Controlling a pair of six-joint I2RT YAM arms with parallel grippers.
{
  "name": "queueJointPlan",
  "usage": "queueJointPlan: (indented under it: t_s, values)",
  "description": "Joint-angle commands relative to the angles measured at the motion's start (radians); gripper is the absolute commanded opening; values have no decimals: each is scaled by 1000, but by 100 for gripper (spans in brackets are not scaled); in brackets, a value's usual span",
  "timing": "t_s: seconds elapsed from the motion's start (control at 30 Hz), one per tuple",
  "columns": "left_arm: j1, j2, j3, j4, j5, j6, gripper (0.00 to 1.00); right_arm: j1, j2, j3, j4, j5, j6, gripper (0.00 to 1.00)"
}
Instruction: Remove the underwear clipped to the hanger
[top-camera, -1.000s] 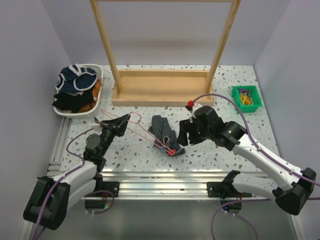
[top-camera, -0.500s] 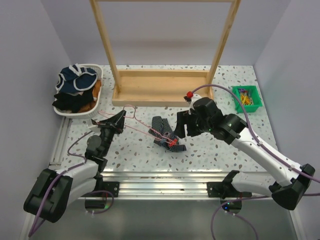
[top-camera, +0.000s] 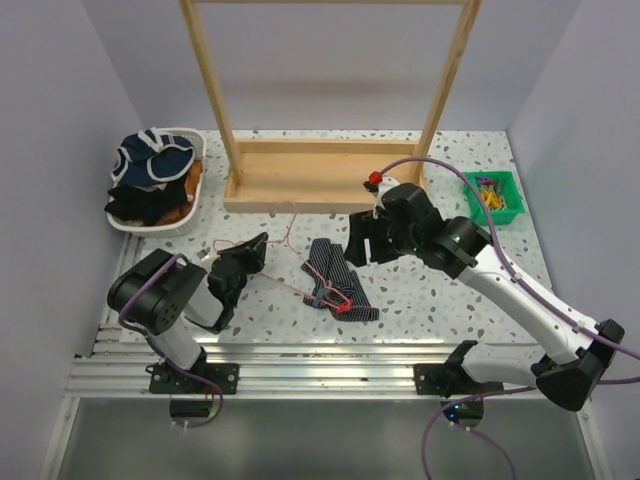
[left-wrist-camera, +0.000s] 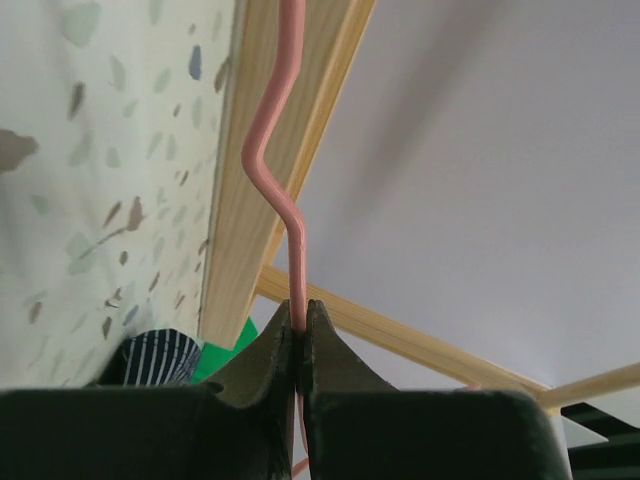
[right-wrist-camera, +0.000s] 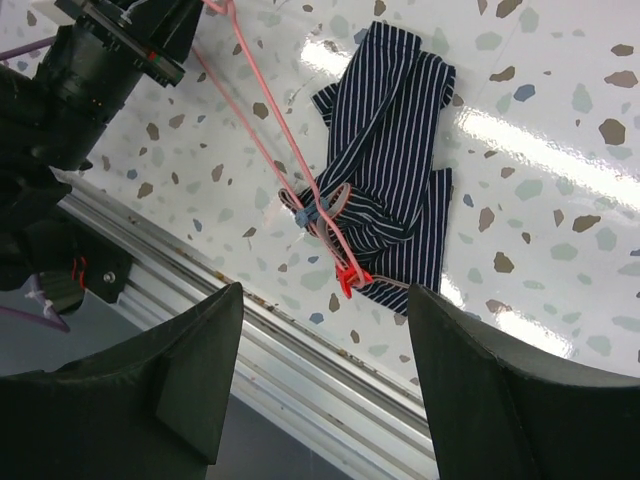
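The pinstriped navy underwear (top-camera: 335, 275) lies on the table's middle, and also shows in the right wrist view (right-wrist-camera: 395, 190). It is held to the pink wire hanger (top-camera: 290, 262) by a red clip (top-camera: 343, 306), also seen from the right wrist (right-wrist-camera: 352, 280). My left gripper (top-camera: 252, 252) is shut on the hanger's wire (left-wrist-camera: 292, 260), left of the underwear. My right gripper (top-camera: 358, 240) is open and empty, hovering above the underwear's right side.
A big wooden frame (top-camera: 322, 175) stands at the back. A white basket (top-camera: 130, 222) of dark clothes sits at the back left. A green bin (top-camera: 492, 197) of pegs is at the right. The aluminium rail (top-camera: 320, 365) runs along the near edge.
My left arm has folded in and turned, lowering its end of the hanger. My right gripper has moved back and left, above the underwear.
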Motion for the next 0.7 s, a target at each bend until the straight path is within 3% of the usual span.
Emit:
queueJointPlan:
  t_s: [0.0, 0.17, 0.3, 0.5, 0.67]
  values:
    - [-21, -36, 51, 609, -63, -385, 0, -3, -34, 25, 2, 12, -28, 70]
    - [-29, -142, 106, 536, 9, -313, 0, -3, -54, -14, 5, -30, -43, 80]
    - [-40, -291, 164, 250, 107, -255, 0, -1, -85, -44, 67, -63, -110, 96]
    - [-60, -457, 216, -62, 219, -195, 0, 2, -57, -60, 153, -117, -247, 96]
    - [-61, -535, 191, -193, 239, -181, 0, 10, -27, 12, 177, -169, -337, 95]
